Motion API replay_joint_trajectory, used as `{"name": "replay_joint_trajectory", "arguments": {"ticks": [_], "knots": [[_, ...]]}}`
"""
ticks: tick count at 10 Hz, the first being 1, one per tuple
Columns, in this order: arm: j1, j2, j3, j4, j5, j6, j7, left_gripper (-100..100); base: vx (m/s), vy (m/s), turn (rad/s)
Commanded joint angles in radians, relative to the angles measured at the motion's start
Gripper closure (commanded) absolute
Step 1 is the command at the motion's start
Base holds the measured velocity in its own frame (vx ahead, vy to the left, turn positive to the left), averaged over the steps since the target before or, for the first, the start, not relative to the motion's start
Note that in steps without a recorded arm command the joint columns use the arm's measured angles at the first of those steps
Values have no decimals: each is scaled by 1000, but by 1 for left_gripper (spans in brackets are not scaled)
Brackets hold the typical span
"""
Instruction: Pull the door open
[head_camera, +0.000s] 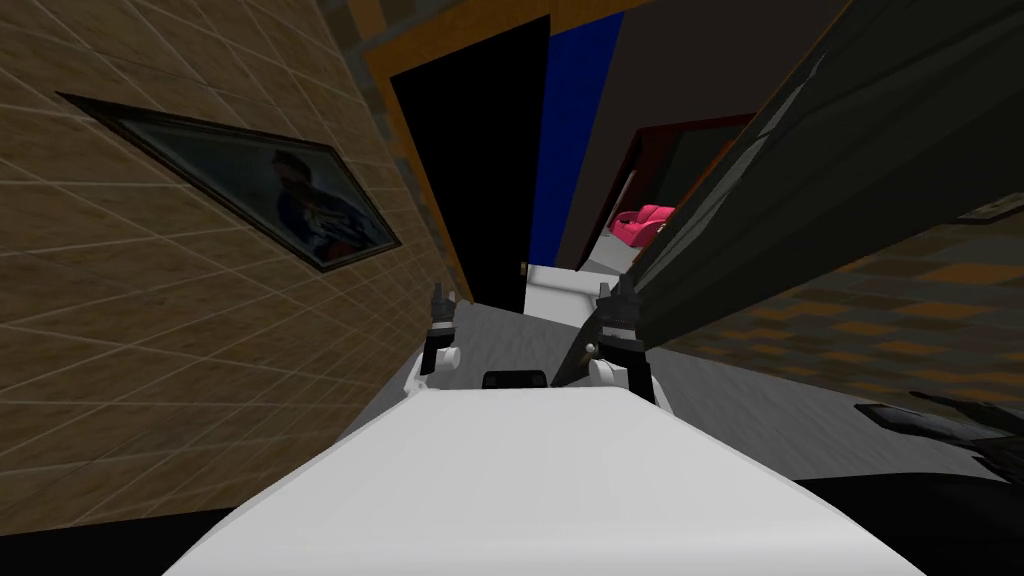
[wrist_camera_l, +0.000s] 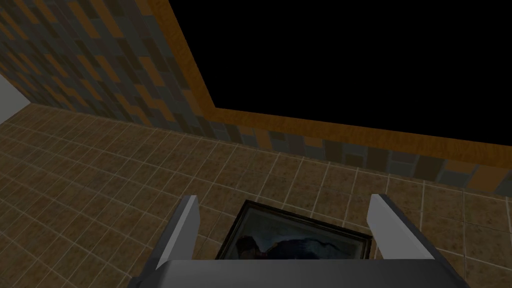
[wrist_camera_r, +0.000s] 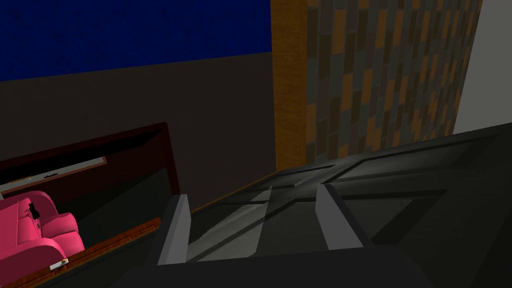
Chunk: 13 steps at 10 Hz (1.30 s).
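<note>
1. The door (head_camera: 800, 170), a dark panelled leaf, runs from the upper right of the head view down to the middle of the frame. It stands at a wide angle to its wooden frame (wrist_camera_r: 289, 85).
2. Past the door's free edge, centre-right of that view, a further room shows with a pink sofa (head_camera: 645, 222) in it. Left of that, at upper centre, is a black area (head_camera: 470, 150).
3. The right gripper (head_camera: 612, 300) sits at the centre of the frame, right by the door's lower near edge. In its own wrist view the two fingers stand well apart with the door's panelled face beyond them. They press on nothing, so I'd say this hand holds nothing.
4. The left gripper (head_camera: 441, 300) is raised left of centre, well apart from the door. Its fingers are also spread wide around nothing.
5. My reading is that the pull is mostly or wholly done, as the leaf stands clear of the frame and the opening looks passable.
6. What may be left is small: widening the swing if more room is needed, or drawing the right arm clear of the door.
</note>
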Motion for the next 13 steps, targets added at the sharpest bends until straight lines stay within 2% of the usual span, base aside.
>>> {"name": "replay_joint_trajectory", "arguments": {"ticks": [1, 4, 5, 8, 9, 12, 13], "knots": [[-17, 4, 5, 45, 6, -10, -7, -100, 56, 12, -66], [-61, 9, 17, 139, 22, -39, -26, -100, 84, 11, -112], [-61, 9, 17, 150, 22, -39, -26, -100, 73, 17, -29], [-105, 13, 29, 252, 38, -69, -45, -100, 73, 14, -98], [-105, 13, 29, 258, 38, -69, -45, -100, 65, 23, -34], [-151, 14, 42, 355, 54, -99, -65, -100, 80, 17, -113], [-151, 14, 42, 369, 54, -99, -65, -100, 60, 18, -41]]}}
